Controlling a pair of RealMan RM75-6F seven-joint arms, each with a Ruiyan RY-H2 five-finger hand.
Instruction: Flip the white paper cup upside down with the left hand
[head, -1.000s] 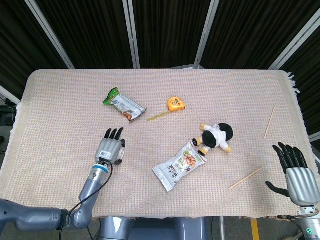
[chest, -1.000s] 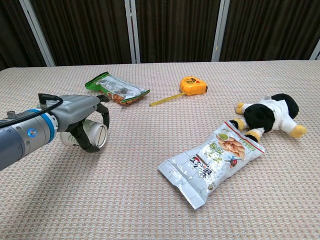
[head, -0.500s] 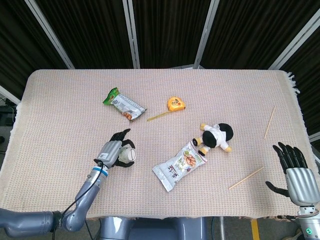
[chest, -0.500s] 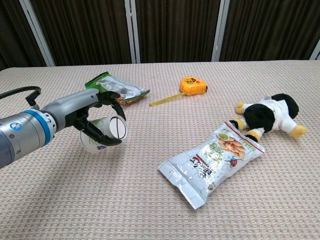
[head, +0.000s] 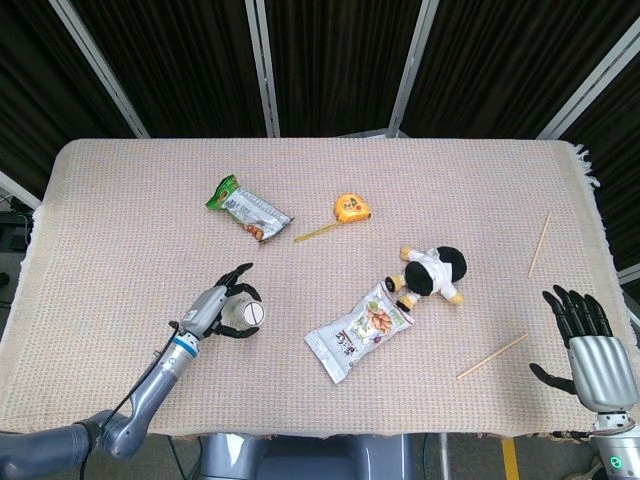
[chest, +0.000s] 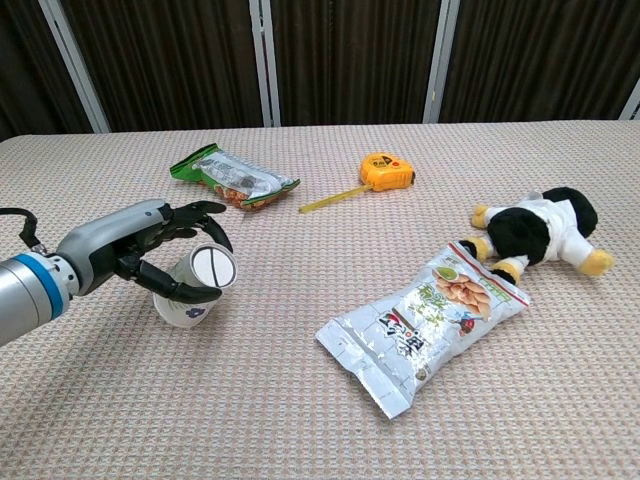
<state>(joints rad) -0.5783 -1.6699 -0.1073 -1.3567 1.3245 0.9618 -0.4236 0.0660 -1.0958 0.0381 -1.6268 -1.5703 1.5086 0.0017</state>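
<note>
Grey-cased, the left robot hand (chest: 150, 255) grasped the white paper cup (chest: 197, 287), tilted with its base up toward the snack bag (chest: 422, 323), low over the counter (head: 130, 200). At the near right corner, the right robot hand (head: 590, 345) lay released, fingers spread.

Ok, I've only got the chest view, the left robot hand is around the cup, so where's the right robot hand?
Observer: In the head view the right robot hand is by the near right corner of the table, fingers spread, holding nothing.
Operator: Anything close to it?
Observer: A thin wooden stick lies just left of it, between it and the snack bag.
Operator: Anything else over there?
Observer: A second stick lies farther back, by the right edge.
</note>
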